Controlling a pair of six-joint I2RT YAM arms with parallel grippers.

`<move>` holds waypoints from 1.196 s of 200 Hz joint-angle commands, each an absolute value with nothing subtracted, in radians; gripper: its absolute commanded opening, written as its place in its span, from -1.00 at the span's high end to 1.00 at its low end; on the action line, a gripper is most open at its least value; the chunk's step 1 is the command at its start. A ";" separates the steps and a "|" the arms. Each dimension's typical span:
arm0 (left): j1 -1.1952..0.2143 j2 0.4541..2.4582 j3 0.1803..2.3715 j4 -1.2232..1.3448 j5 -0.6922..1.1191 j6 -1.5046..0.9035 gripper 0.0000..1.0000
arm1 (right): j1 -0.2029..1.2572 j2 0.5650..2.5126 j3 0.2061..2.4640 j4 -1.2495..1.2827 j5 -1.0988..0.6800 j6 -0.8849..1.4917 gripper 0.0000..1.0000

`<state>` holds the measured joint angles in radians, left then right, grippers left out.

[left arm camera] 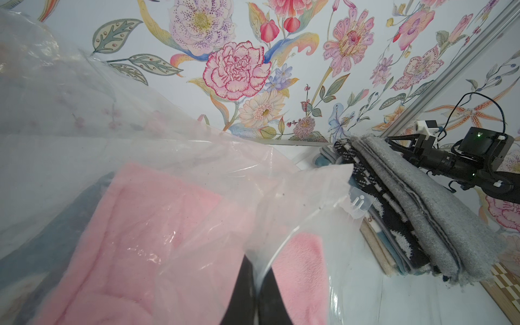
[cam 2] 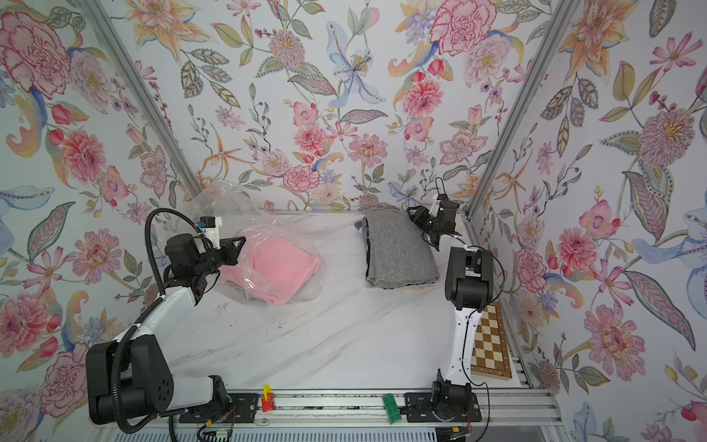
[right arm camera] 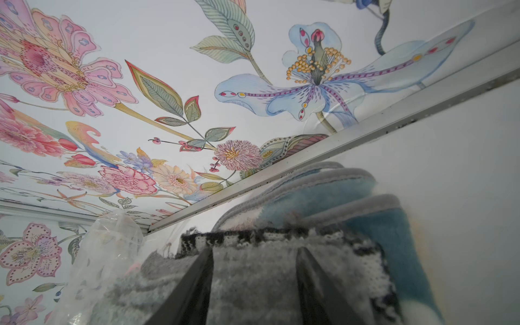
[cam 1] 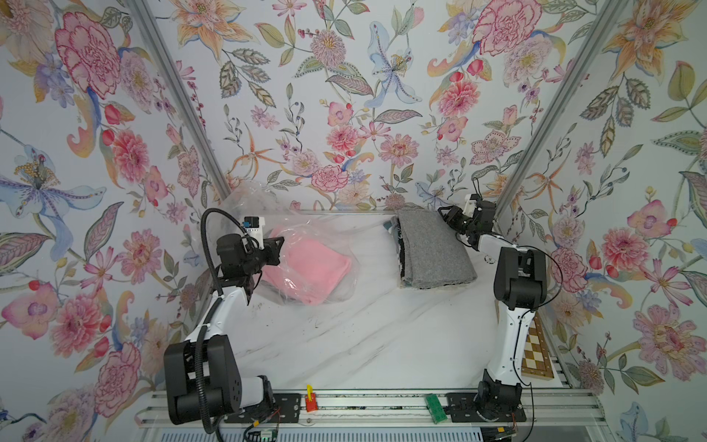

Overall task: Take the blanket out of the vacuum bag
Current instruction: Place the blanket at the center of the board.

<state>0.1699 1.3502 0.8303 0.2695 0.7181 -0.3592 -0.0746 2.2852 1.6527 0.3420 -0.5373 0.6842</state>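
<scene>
Vacuum bag (cam 1: 333, 234): large, clear, crinkled plastic. Lies at the far left of the worktop (cam 1: 363, 336), its far end bunched upward. Blanket (cam 1: 311, 268): pink fleece, folded, lying flat inside the bag, visible through the film.

You see right gripper (right arm camera: 254, 250) fingers apart, grey blanket (right arm camera: 253, 281) filling gap; grip unclear. Blue fleece (right arm camera: 394, 233) beyond it, vacuum bag (right arm camera: 112, 242) further off.
</scene>
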 commanded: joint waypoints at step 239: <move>0.183 1.339 0.859 0.264 0.688 -0.337 0.91 | 0.037 1.562 1.063 0.105 -0.423 0.505 -0.12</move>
<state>0.1703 1.3499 0.8303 0.2695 0.7177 -0.3557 -0.0032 1.6234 0.9764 0.1886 -0.4973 0.5678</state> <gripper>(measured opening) 0.047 0.552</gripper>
